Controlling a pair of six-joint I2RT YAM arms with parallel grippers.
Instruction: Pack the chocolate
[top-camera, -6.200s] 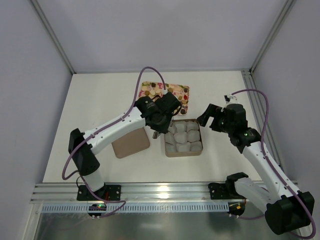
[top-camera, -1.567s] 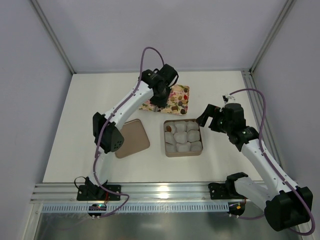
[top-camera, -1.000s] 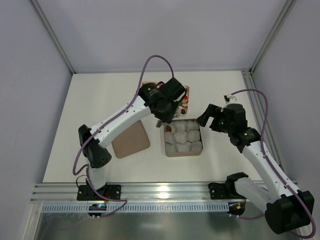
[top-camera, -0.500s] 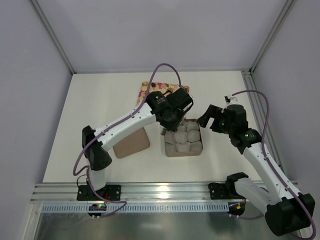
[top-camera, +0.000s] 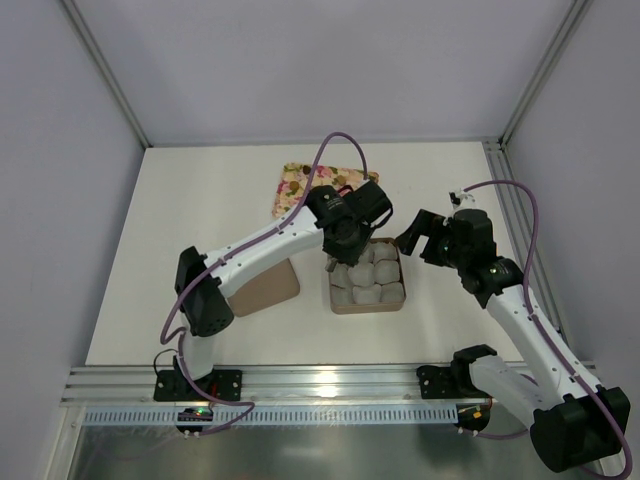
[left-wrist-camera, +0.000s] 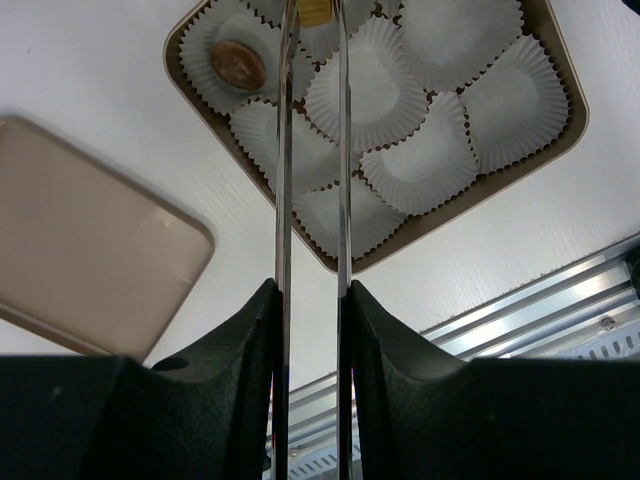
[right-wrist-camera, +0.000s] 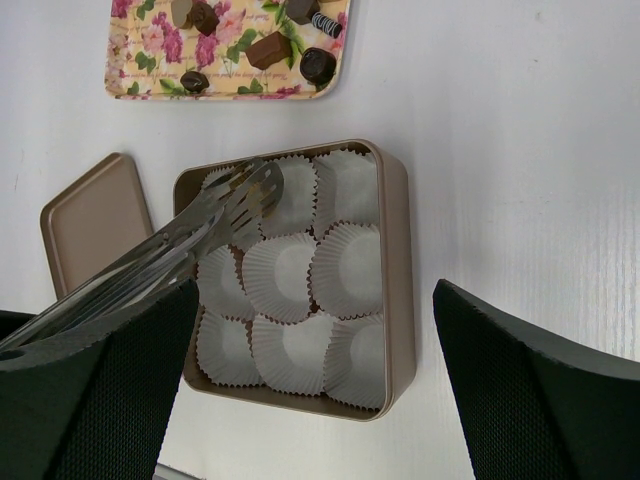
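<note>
1. The white tabletop (top-camera: 180, 220) carries everything, with the two arms bolted at its near edge.
2. The left arm (top-camera: 260, 245) reaches diagonally across towards the middle. The right arm (top-camera: 520, 310) stands bent along the right edge.
3. A flowered tray (right-wrist-camera: 140, 60) lies towards the far edge, about midway along it.
4. A square tan box (right-wrist-camera: 395, 260) sits near the middle of the tabletop, just nearer than the tray.
5. The box's flat lid (top-camera: 265, 290) lies on the tabletop to the left of the box, a little apart from it.
6. The right gripper (top-camera: 415, 237) hangs beside the box's far right corner. It is spread wide and holds nothing.
7. The left gripper (top-camera: 333, 262) has long, thin metal blades. They point down over the far left part of the box, drawn close together.
8. White crinkled paper cups (right-wrist-camera: 345, 265) fill the box, three rows of three.
9. Several loose chocolates (right-wrist-camera: 268, 48), mostly dark brown, lie scattered on the tray.
10. One dark chocolate (left-wrist-camera: 238, 65) sits in the cup at the box's far left corner.
11. A tan chocolate (left-wrist-camera: 316, 10) is pinched between the left blades' tips, above the cup next to that one.
</note>
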